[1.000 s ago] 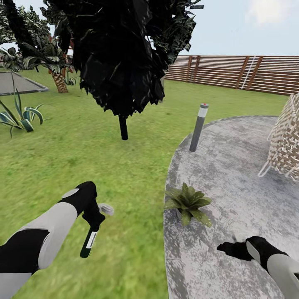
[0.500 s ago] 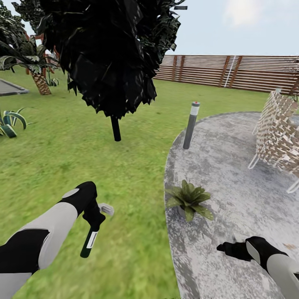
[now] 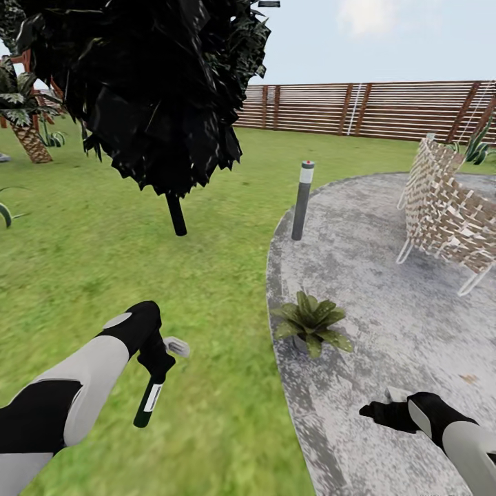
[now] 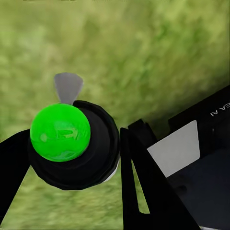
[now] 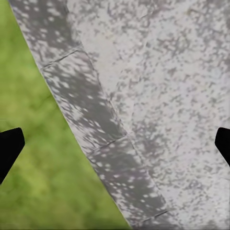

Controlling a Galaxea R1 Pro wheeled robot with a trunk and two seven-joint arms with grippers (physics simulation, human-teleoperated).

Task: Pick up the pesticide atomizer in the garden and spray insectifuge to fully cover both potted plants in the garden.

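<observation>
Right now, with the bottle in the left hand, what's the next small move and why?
Probably swing the left hand rightward toward the potted plant at the patio edge. The pesticide atomizer is already gripped but hangs over the grass, well to the plant's left, so a spray from here would likely miss the leaves. The right hand is open over the patio.

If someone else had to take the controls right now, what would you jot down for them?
Left hand: shut on the pesticide atomizer, which hangs over the lawn.
Right hand: open and empty, above the patio edge.
One potted plant sits on the patio rim, ahead and between the arms.
Done: atomizer picked up.
Left: no spray is visible yet; bring the atomizer to this plant and cover it, then find and spray the second one.
</observation>
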